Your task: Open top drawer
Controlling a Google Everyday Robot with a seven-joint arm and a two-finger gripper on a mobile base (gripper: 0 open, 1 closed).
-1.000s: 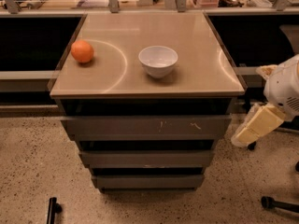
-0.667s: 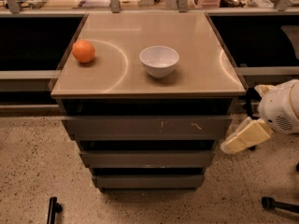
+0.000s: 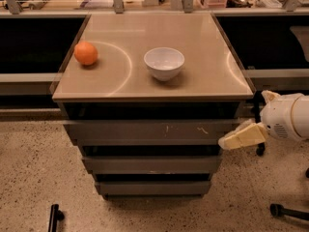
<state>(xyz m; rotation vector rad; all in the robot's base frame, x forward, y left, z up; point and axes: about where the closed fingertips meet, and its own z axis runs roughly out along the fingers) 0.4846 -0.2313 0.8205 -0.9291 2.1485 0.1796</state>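
The top drawer (image 3: 145, 131) is the widest grey handleless front under the beige cabinet top, with small pale scratch marks right of centre. It sits flush and shut. My gripper (image 3: 231, 141) comes in from the right on a white arm. Its pale fingers point left and reach the drawer front's right end, at the drawer's height.
An orange (image 3: 86, 53) and a white bowl (image 3: 164, 63) sit on the cabinet top (image 3: 203, 76). Two narrower grey drawer fronts (image 3: 152, 165) lie below the top drawer. Black chair-base legs (image 3: 289, 210) and a black bar (image 3: 53, 217) rest on the speckled floor.
My gripper has moved left, from beside the cabinet's right side to the right end of the top drawer front. The drawer has not moved.
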